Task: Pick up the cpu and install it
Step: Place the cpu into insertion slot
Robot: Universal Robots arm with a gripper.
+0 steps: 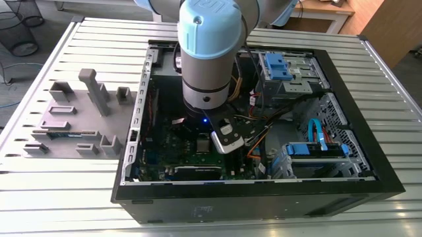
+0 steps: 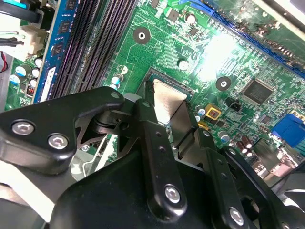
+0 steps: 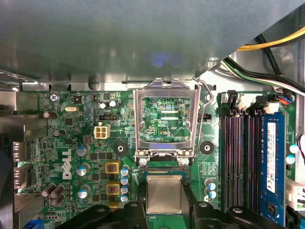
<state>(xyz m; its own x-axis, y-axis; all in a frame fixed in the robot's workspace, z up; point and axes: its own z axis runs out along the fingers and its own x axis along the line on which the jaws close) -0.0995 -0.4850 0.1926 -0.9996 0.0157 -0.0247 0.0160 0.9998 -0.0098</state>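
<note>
The cpu (image 3: 164,192), a small square chip with a shiny silver top, sits between my black fingers (image 3: 135,211) right over the socket on the green motherboard (image 3: 86,143). My gripper (image 3: 165,202) is shut on its two sides. The socket's metal load frame (image 3: 166,119) stands flipped open just beyond the chip. In the second wrist view the cpu (image 2: 166,99) shows between the fingertips of the gripper (image 2: 167,117), low over the socket's edge (image 2: 157,72). In the exterior view the arm reaches down into the open computer case (image 1: 369,163), with the cpu (image 1: 203,144) a pale patch under the wrist.
Black memory slots (image 3: 240,157) and a blue memory module (image 3: 271,162) run alongside the socket. Yellow and black cables (image 3: 271,45) hang near the case wall. Blue drive brackets (image 1: 280,66) fill the case's far side. A grey parts fixture (image 1: 72,118) lies at the exterior view's left.
</note>
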